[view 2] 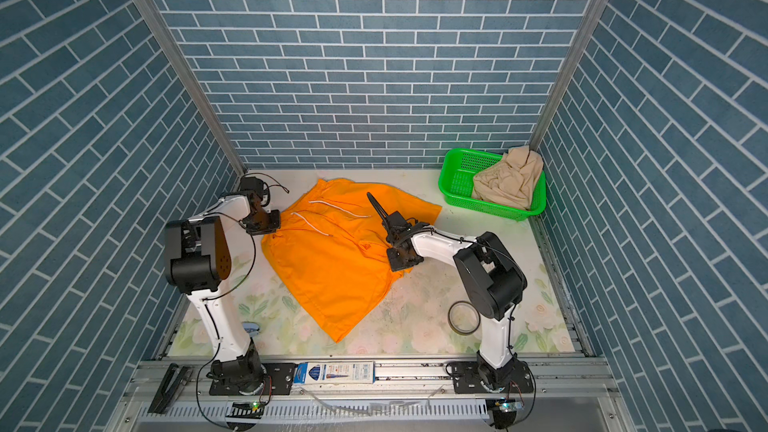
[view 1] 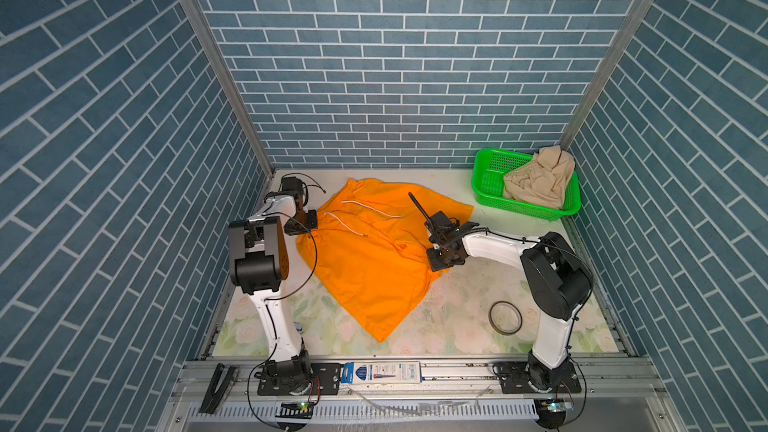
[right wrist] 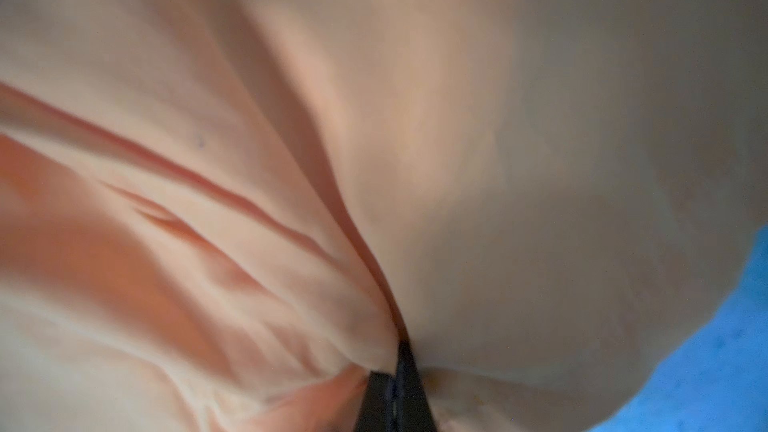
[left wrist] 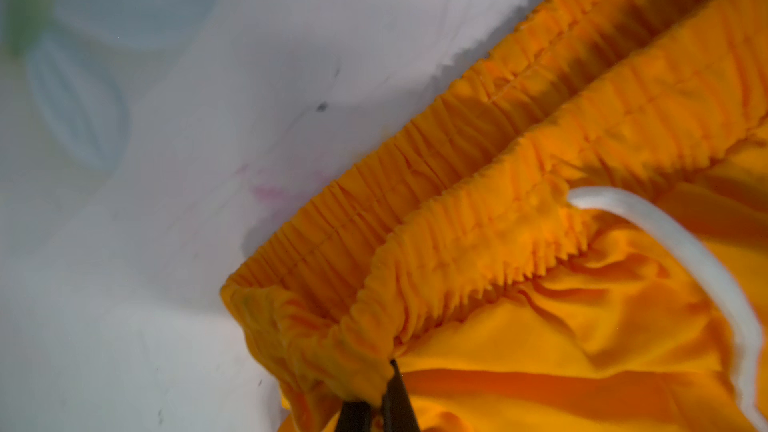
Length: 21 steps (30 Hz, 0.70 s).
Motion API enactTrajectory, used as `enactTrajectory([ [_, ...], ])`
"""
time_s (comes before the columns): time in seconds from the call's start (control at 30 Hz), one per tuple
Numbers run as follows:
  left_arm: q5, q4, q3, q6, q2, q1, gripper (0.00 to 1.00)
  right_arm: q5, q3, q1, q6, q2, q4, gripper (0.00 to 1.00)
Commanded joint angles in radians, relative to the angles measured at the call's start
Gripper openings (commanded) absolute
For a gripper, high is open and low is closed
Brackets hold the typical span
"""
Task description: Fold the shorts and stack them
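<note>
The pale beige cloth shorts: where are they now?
In both top views the pale beige cloth shorts lie crumpled in the green perforated plastic basket, in the far right corner of the table.

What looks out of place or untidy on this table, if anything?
A loose dark ring, maybe a tape roll, lies on the table by the right arm's base, unrelated to folding. The beige shorts sit crumpled in the green basket, piled above its rim. Dark specks dirty the table beside the orange shorts.

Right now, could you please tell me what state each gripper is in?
The left gripper is shut on the orange shorts, at an end of the waistband.
The right gripper is shut on the orange shorts too, pinching a fold.
</note>
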<state>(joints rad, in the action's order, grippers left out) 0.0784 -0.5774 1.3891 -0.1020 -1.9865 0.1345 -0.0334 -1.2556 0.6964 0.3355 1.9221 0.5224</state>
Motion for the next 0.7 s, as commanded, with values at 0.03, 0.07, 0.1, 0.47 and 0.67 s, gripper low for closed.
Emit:
enactTrajectory([
  [0.03,-0.011,0.105,-0.174,-0.119,0.146,-0.009,0.04,-0.080,-0.121,-0.072,-0.187,0.117,0.128,0.00],
  [0.07,-0.016,0.122,-0.211,-0.132,0.179,-0.009,0.05,-0.079,-0.149,-0.086,-0.204,0.129,0.130,0.00],
  [0.1,-0.018,0.126,-0.237,-0.140,0.203,-0.009,0.06,-0.081,-0.171,-0.095,-0.216,0.141,0.129,0.00],
  [0.47,0.156,0.232,-0.537,-0.242,0.511,-0.007,0.54,0.086,-0.333,-0.136,-0.221,0.152,0.102,0.40],
  [0.67,0.123,0.159,-0.553,-0.265,0.621,-0.005,1.00,0.086,-0.197,-0.137,-0.108,-0.056,0.105,0.52],
])
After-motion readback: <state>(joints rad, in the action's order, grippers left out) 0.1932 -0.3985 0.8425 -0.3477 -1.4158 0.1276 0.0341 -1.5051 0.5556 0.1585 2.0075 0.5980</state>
